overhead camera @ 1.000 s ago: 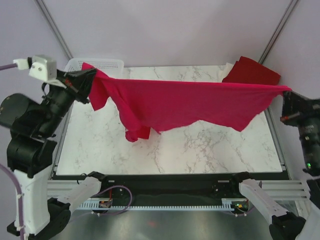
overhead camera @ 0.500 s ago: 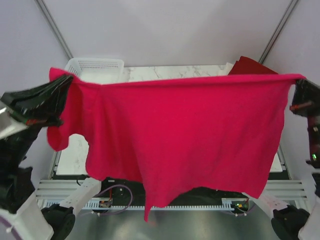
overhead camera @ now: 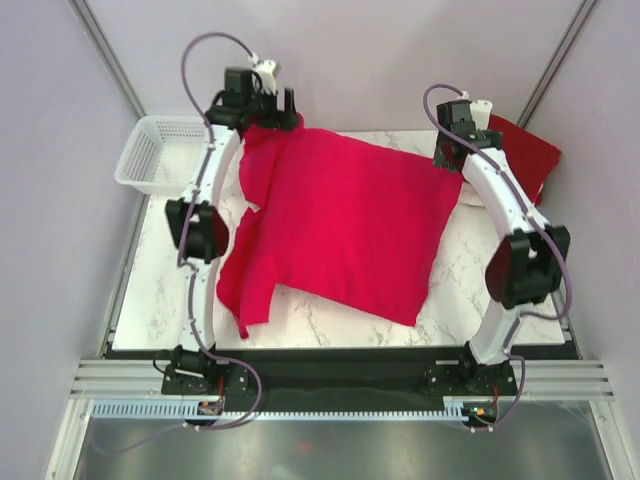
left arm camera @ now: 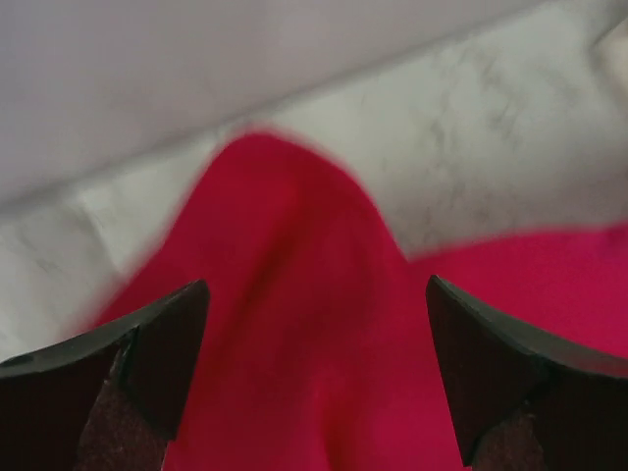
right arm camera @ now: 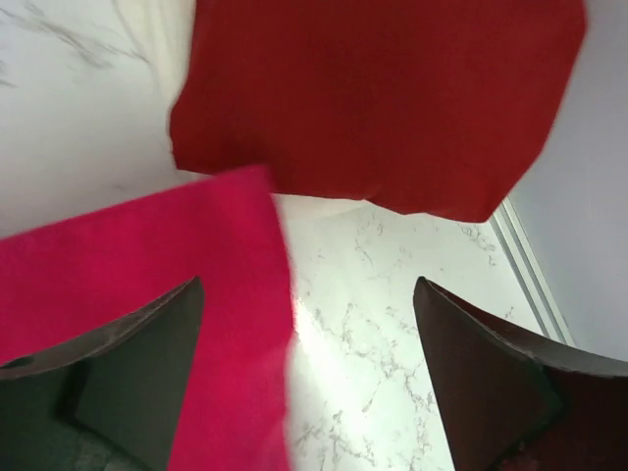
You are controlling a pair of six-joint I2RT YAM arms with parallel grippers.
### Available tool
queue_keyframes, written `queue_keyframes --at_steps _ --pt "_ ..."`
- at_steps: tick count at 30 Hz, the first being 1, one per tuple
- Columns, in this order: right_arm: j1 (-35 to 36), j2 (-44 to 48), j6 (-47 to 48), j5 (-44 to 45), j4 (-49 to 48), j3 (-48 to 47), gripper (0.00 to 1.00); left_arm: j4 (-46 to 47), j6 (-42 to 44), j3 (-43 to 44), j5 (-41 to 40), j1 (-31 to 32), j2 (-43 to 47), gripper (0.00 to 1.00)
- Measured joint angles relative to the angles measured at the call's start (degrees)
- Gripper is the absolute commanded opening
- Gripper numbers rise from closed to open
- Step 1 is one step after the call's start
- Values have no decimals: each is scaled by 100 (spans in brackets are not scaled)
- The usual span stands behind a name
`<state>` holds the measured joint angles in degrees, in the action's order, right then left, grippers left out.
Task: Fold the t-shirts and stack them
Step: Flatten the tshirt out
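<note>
**Crimson shirt spread flat, not yet folded; both end effectors open at its far edge**

The crimson t-shirt [overhead camera: 340, 225] lay open across the middle of the worktop [overhead camera: 330, 320] with no fold in it. Its left sleeve was bunched toward the near edge. A darker red t-shirt [overhead camera: 520, 150] sat as a folded square at the far right corner, on what looked like pale cloth, so one shirt seemed finished. The crimson one still needed all its folds and its place on that stack. The left end effector [left arm camera: 314, 294] hung over the shirt's far left corner with its jaws spread wide and gripping nothing. The right end effector [right arm camera: 304, 289] was equally open, with the far right corner under its left finger and the folded shirt just beyond. The blurred wrist views did not show whether either touched the cloth.
</note>
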<state>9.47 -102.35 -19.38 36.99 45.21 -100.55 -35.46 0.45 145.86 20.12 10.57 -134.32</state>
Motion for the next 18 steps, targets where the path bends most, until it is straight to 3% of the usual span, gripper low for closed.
queue_keyframes --at_steps 3,7,10,13,18 --pt "-153 -581 -15 -111 155 -149 98 -894 -341 225 -33 -17 -1064 100" --pt "-164 -509 -20 -223 195 -243 98 -1591 -610 282 -157 31 -1093 100" --pt "-74 -72 -66 -479 -52 2 98 -1639 -640 258 -337 133 -516 100" --pt "214 706 -210 -973 -446 859 98 -1574 -640 -129 -522 262 481 100" --pt "929 1657 -813 -2789 -1703 2769 98 -1346 -640 -1318 -793 413 2074 100"
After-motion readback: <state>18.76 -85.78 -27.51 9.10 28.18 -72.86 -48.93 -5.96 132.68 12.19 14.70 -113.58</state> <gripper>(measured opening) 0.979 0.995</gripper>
